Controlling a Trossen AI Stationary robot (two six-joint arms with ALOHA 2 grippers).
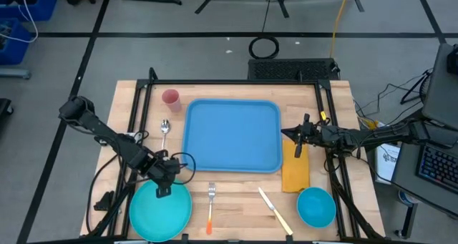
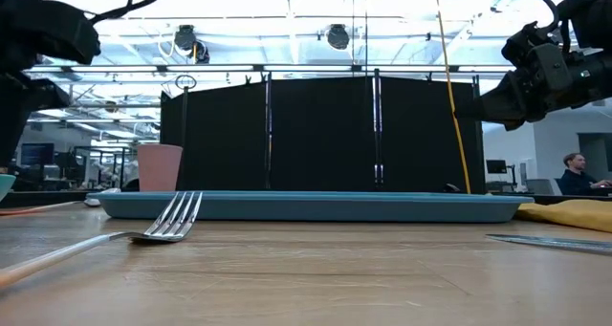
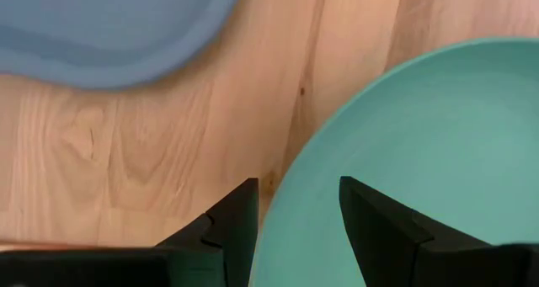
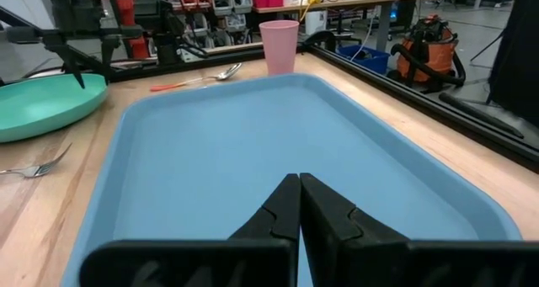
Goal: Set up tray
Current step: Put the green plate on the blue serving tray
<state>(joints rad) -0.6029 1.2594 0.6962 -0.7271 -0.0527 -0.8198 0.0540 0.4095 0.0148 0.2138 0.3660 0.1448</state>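
- The light-blue tray [image 1: 232, 137] lies flat and empty at the middle of the wooden tabletop [image 1: 236, 201], with a pink cup [image 1: 170, 97] and a spoon [image 1: 164, 128] to one side and a yellow cloth [image 1: 295, 169] touching the other.
- The left hand [image 1: 164, 183] hovers over the rim of the teal plate [image 1: 161, 212], its fingers [image 3: 232, 228] parted and holding nothing.
- The right hand [image 1: 298, 138] hangs just beside the tray's edge, above the cloth, fingers pressed together and empty.
- A fork [image 1: 210, 205], a knife [image 1: 274, 210] and a blue bowl [image 1: 315, 206] wait along the near edge.
- The tray looks like stiff, light, smooth plastic; a pinch on its raised rim seems the surest hold, since the flat base offers little to grip.
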